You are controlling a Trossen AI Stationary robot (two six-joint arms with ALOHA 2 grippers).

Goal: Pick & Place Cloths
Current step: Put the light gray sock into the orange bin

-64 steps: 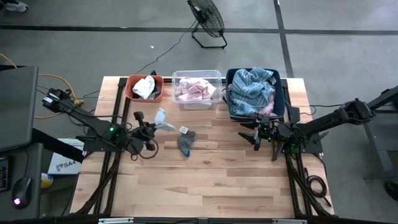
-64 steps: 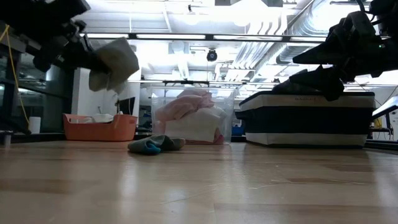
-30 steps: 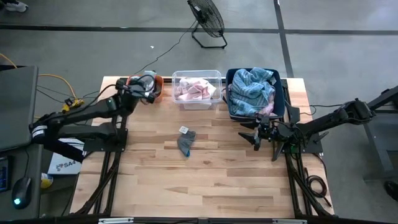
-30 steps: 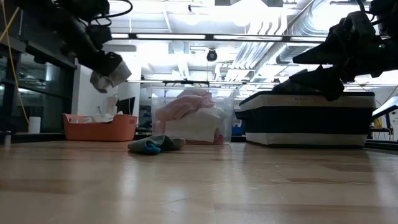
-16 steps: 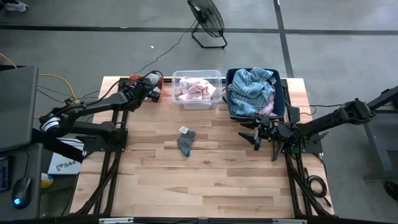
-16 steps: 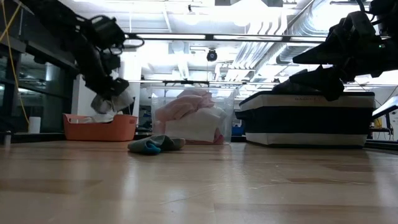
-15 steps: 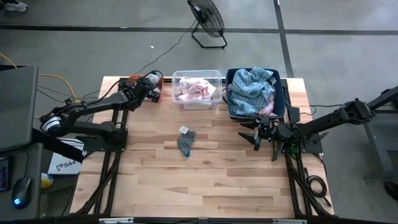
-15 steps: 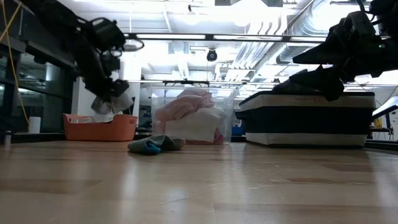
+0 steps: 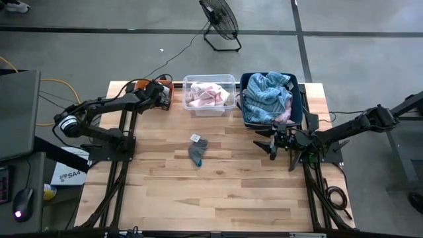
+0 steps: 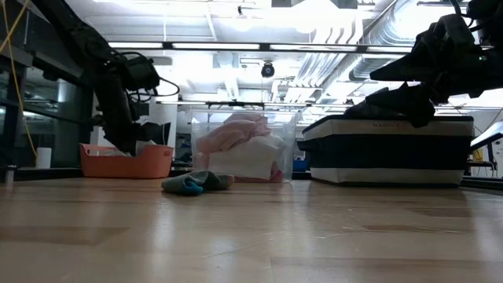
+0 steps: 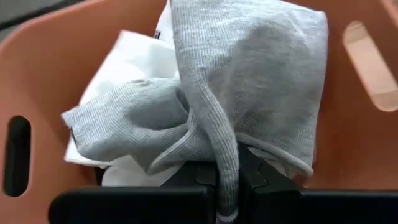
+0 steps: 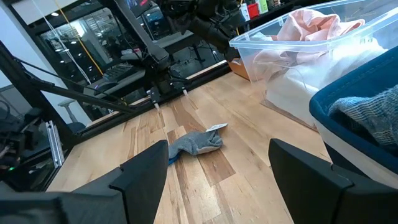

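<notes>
Grey cloth (image 11: 249,81): you have it pinched in the left end effector (image 11: 227,180), whose fingers are closed tight on a fold of it; it hangs inside the orange bin (image 11: 367,143), over a white cloth (image 11: 134,62) lying there.
Left end effector: in your overhead view it is reaching down into the orange bin (image 9: 144,84) at the back left of the worktop (image 9: 225,192).
Second grey cloth (image 9: 197,151): you can see it loose on the bare worktop near the middle, apart from all three bins, with a small white tag at its far end; a blue edge shows at one end in the low view (image 10: 196,183).
Clear bin (image 9: 210,80): your middle bin, holding pale pink cloth (image 9: 206,96) over white.
Dark blue bin (image 9: 299,112): back right, heaped with blue-striped cloth (image 9: 268,96).
Right end effector (image 9: 273,143): you have it hovering in front of the dark blue bin, fingers (image 12: 143,177) spread wide, nothing between them.
</notes>
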